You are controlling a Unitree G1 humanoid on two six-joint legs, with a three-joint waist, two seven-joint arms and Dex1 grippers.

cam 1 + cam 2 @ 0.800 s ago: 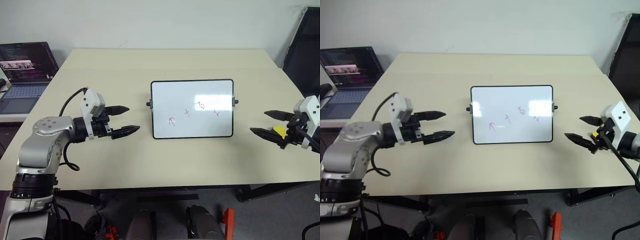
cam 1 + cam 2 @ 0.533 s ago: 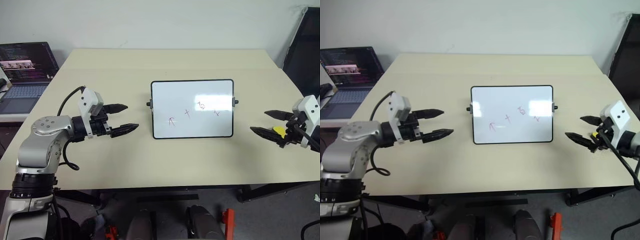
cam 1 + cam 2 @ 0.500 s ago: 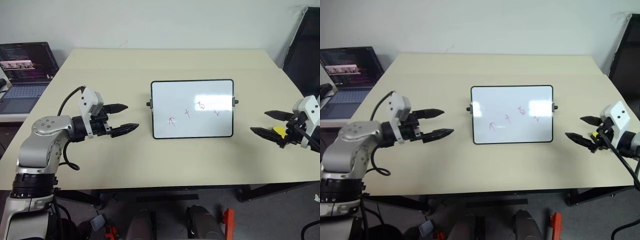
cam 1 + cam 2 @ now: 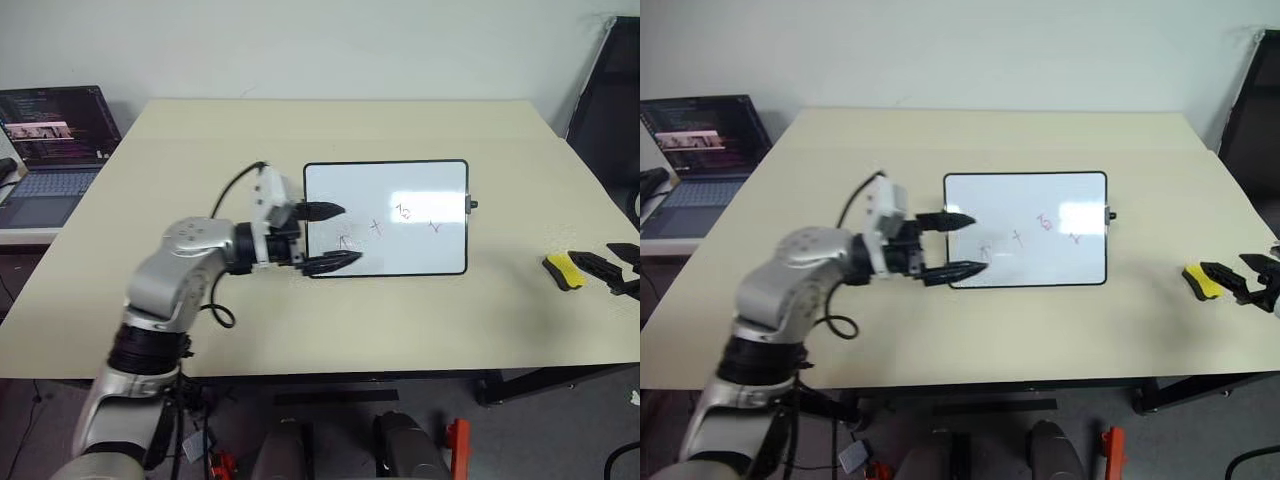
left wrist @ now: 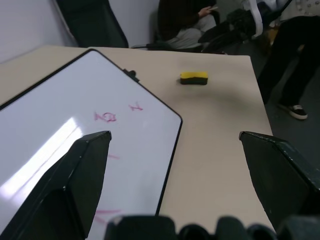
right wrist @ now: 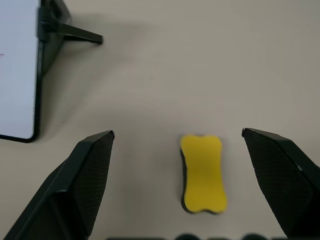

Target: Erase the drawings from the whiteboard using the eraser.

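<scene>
Your right gripper [image 6: 177, 150] has its fingers spread as wide as they go and holds nothing; the eraser [image 6: 202, 173] lies on the bench [image 4: 420, 320] between them, just ahead. I judge that the step in hand is the pick-up. Bring the right gripper down so that the two fingers pass on both long sides of the eraser, and close only when the block sits well between them, yellow side up, so that the dark underside can meet the board afterwards.

Your left gripper [image 4: 335, 236] also has its fingers wide apart and empty, at the left edge of the whiteboard [image 4: 420, 180]. It can steady the frame, because the whiteboard stands tilted on its support and may slide when you wipe.

The drawings [image 4: 375, 227] are red and across the middle of the whiteboard. The eraser is well to the right of the whiteboard.

The bench is plain beige. A laptop [image 4: 55, 140] stands far left of the whiteboard, and a person [image 5: 190, 25] sits behind the eraser's side.
</scene>
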